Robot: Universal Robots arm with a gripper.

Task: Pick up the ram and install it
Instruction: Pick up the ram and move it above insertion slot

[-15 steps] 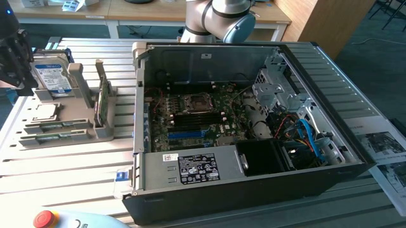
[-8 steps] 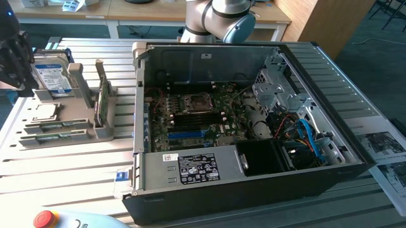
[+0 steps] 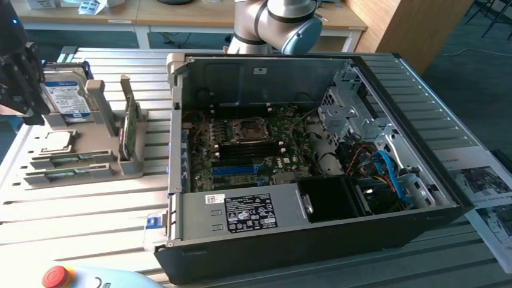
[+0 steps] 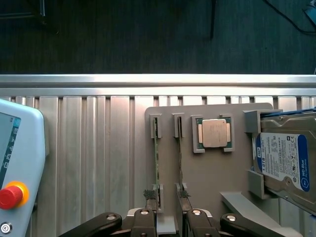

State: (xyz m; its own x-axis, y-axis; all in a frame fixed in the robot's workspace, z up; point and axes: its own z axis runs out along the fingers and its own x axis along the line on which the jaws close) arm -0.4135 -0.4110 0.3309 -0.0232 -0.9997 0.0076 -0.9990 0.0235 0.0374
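Two thin green sticks stand on edge in slots of a grey fixture plate (image 4: pixel 212 182): the ram (image 4: pixel 156 158) and a similar stick (image 4: pixel 180 158) beside it; I cannot tell which is which. In the exterior view they lie at the exterior view's left, ram (image 3: pixel 71 158) and its twin (image 3: pixel 61 175). My gripper (image 4: pixel 170 224) hovers above the near ends of both sticks, open, with nothing held; its fingers (image 4: pixel 143 222) are high above the pair. In the exterior view the gripper (image 3: pixel 28 108) hangs at the far left, beside the hard drive.
The open computer case (image 3: pixel 320 240) holds the motherboard (image 3: pixel 248 150) with dark memory slots below the CPU socket. The fixture also carries a CPU (image 4: pixel 215 133), a hard drive (image 4: pixel 284 163) and an upright green board (image 3: pixel 129 129). A pendant with a red stop button (image 4: pixel 10 195) lies nearby.
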